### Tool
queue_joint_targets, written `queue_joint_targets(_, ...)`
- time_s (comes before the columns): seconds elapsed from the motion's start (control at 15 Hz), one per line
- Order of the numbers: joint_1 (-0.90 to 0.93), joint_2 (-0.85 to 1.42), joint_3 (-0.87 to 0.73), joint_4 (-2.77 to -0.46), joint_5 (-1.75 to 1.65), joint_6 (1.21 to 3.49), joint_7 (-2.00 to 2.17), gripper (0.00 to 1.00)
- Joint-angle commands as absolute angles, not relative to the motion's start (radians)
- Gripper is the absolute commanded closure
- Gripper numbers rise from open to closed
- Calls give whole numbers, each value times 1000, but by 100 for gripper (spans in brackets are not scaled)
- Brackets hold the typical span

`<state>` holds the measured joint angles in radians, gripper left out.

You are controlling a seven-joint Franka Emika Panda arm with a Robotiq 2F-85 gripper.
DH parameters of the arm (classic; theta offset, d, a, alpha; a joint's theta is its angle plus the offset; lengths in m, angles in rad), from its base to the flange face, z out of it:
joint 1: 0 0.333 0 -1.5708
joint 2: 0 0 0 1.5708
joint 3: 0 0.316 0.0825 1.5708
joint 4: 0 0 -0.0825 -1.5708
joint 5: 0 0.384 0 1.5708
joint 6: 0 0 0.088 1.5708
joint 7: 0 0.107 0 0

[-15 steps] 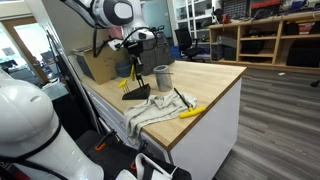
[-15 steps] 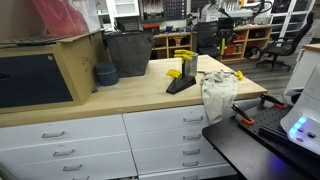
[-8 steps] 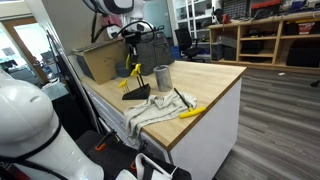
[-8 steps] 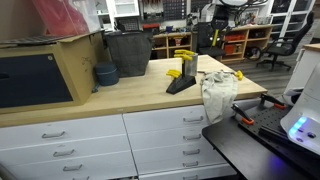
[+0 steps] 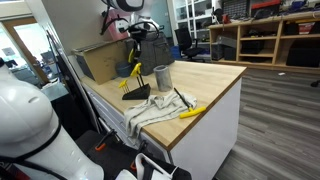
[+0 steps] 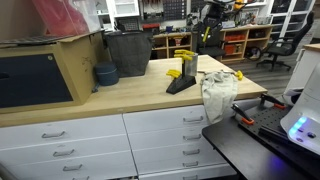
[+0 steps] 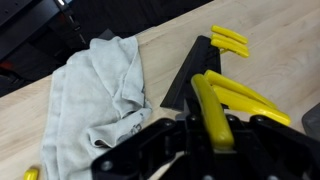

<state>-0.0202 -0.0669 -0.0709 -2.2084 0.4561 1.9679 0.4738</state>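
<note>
Gripper (image 7: 213, 135) clamped on a long, gently curved, glossy yellow utensil (image 7: 211, 100), held in the air above the black rack (image 7: 190, 78) on the wooden counter (image 7: 165, 40). A crumpled grey cloth (image 7: 95, 95) lies beside the rack.

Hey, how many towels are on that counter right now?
1. The towel lies crumpled beside the rack, hanging over the counter edge. More could be hidden in the basket.

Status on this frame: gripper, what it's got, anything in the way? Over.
Gripper shut on yellow piece, high above the counter. Black rack and grey cloth below it. No obstruction seen.
</note>
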Motion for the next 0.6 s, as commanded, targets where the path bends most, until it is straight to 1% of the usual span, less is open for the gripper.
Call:
queue_joint_targets(0.0,-41,24,-75,-2081,525,1862,438,99)
queue_joint_targets(0.27,-46,78,-67,-2007,580,1782,419,99)
queue_joint_targets(0.53,-36,116,-50,-1960,596,1748,420,99)
